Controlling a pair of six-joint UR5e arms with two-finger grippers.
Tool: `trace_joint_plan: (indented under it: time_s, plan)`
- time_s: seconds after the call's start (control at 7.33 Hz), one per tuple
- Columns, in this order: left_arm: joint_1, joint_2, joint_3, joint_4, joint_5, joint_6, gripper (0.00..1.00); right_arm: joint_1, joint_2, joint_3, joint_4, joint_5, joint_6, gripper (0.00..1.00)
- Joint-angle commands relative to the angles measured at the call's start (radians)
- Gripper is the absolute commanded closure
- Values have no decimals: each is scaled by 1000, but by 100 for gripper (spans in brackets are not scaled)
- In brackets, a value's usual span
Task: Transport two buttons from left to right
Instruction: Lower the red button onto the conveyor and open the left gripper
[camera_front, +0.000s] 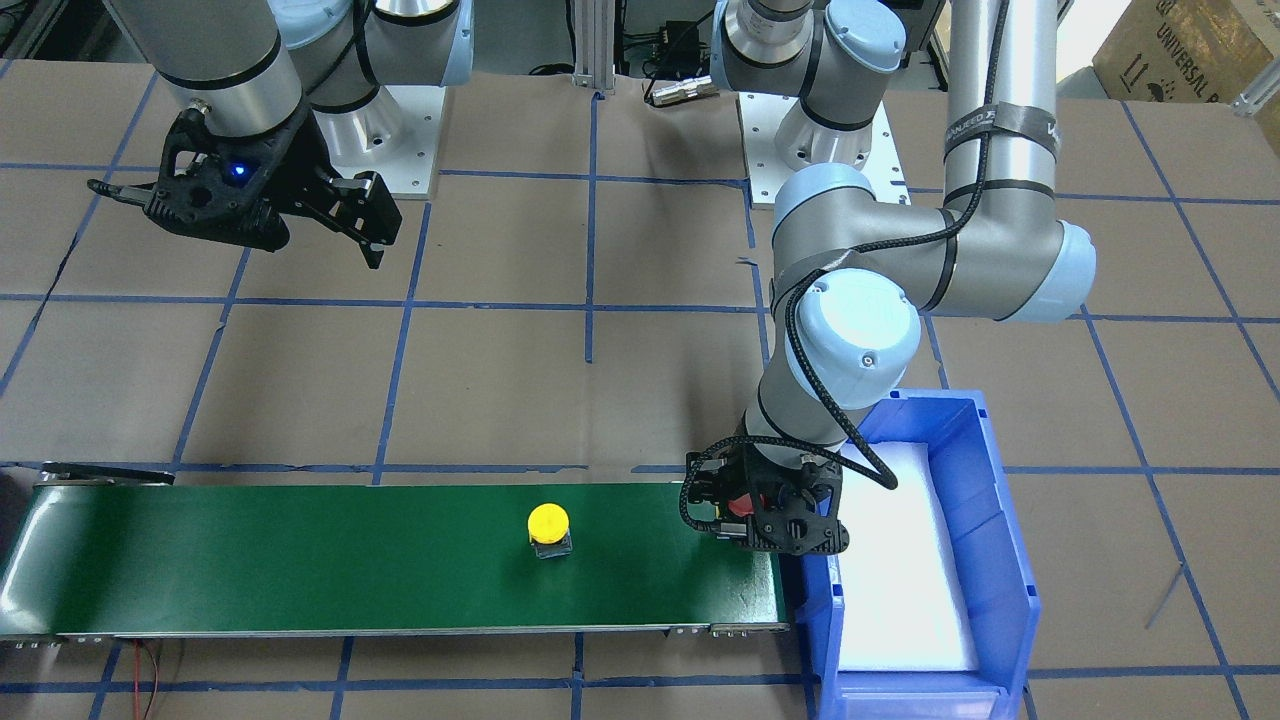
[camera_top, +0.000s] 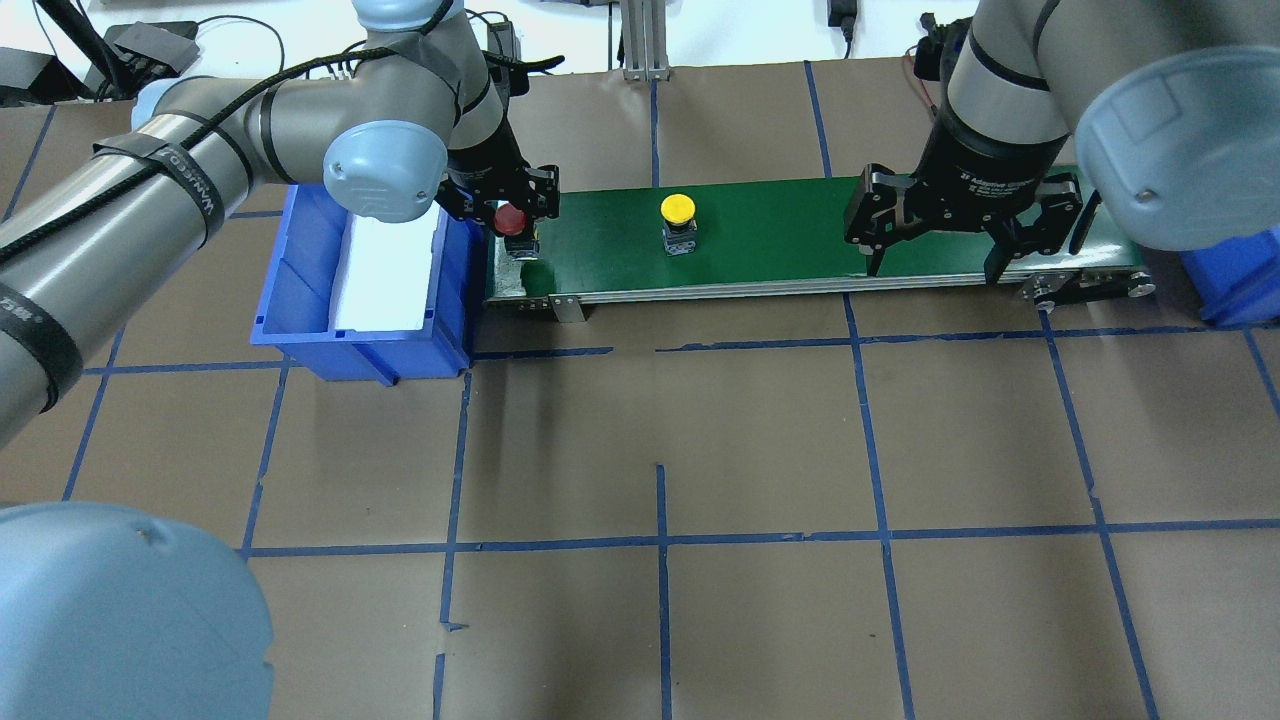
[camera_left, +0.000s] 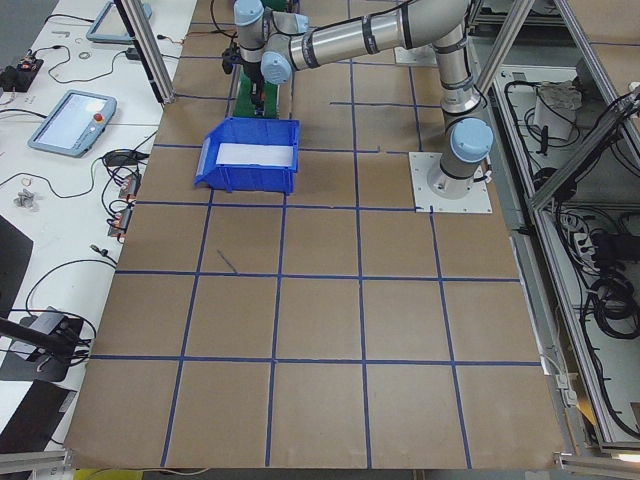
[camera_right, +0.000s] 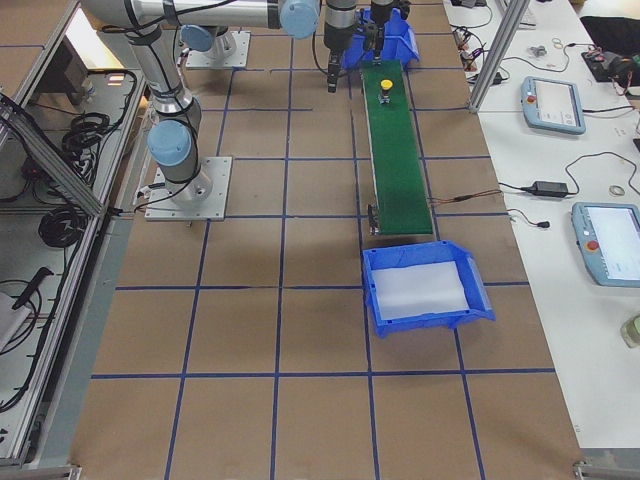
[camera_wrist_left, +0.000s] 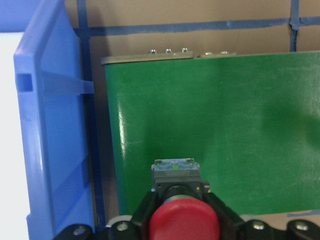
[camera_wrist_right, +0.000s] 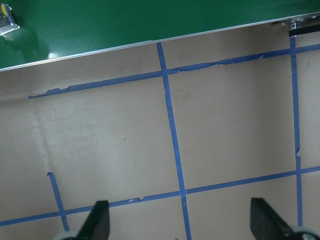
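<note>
The yellow button (camera_front: 548, 528) stands upright on the green conveyor belt (camera_front: 300, 560), near its middle; it also shows in the overhead view (camera_top: 678, 215). My left gripper (camera_top: 512, 212) is shut on the red button (camera_top: 511, 218) at the belt's left end, next to the blue bin. The left wrist view shows the red cap (camera_wrist_left: 185, 220) between the fingers, its grey base (camera_wrist_left: 175, 172) over the belt (camera_wrist_left: 225, 125). My right gripper (camera_top: 935, 268) is open and empty, above the table by the belt's near edge, toward the belt's right end.
A blue bin with a white liner (camera_top: 300, 280) sits at the belt's left end. A second blue bin (camera_top: 1235, 280) stands beyond the belt's right end. The brown table carries a blue tape grid (camera_top: 660, 540).
</note>
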Motion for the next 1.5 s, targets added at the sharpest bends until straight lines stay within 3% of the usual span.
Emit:
trace_joint_plan:
  time_s: [0.0,0.82,0.95,1.23,1.36]
  plan:
    - [16,-7,4,11,21,29,59,0,0,1,0,0,0,0]
    - [16,-18,-13,12,18,17,58,0,0,1,0,0,0,0]
    - [16,-19,-10,12,16,17,53,0,0,1,0,0,0,0]
    - [16,-21,-10,20,10,15,12,0,0,1,0,0,0,0]
    - [16,-12,3,19,13,15,5,0,0,1,0,0,0,0]
